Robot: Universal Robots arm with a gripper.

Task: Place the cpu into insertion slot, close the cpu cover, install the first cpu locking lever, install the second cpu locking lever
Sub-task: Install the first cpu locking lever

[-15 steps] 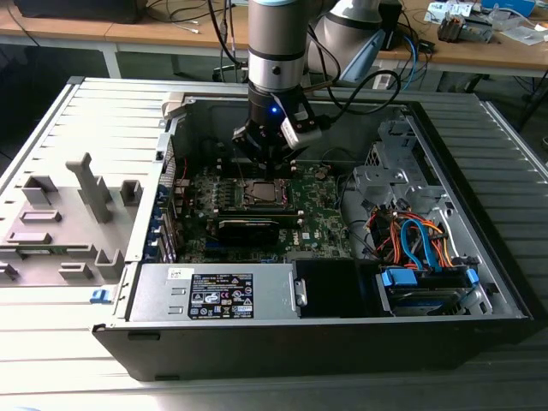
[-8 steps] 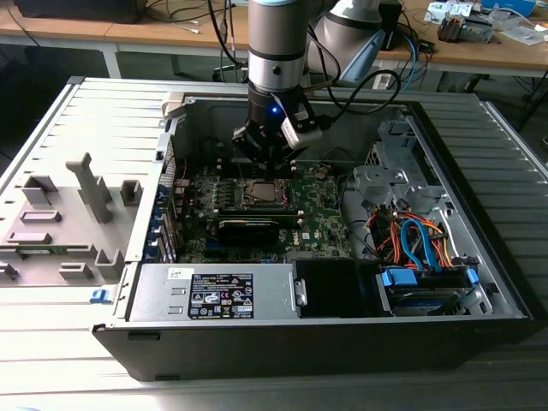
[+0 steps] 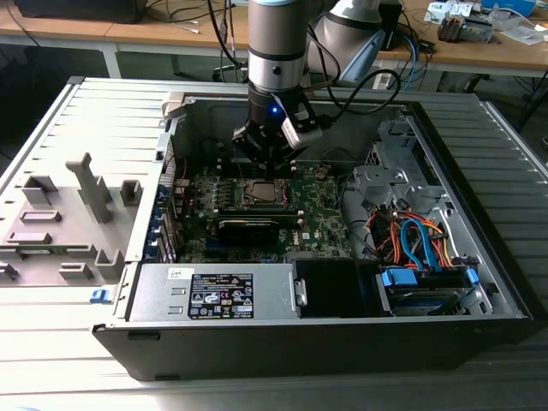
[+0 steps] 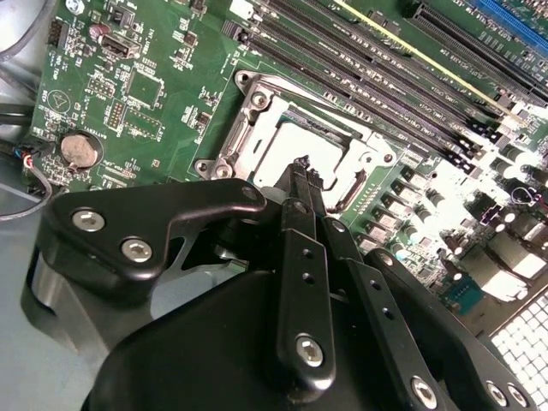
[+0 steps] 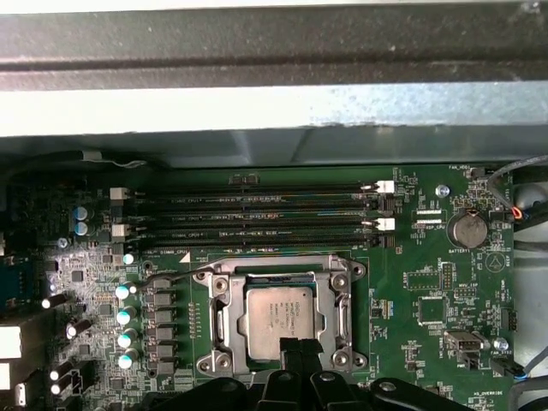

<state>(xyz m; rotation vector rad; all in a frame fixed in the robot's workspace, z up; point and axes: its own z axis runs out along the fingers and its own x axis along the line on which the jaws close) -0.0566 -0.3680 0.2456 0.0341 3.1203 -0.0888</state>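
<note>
Tool [image 4: 301, 167], pinched shut and empty, is hovering over the cpu cover [image 5: 221, 317], probably serving as a pusher above the seated cpu [image 5: 276, 312].

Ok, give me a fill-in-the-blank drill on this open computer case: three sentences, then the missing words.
1. The cpu sits in the insertion slot on a ____ circuit board.
2. The hand is over the cpu with its fingertips ____ (open or shut).
3. Beside the insertion slot run ____ long memory slots.

Missing words: green; shut; four.
</note>
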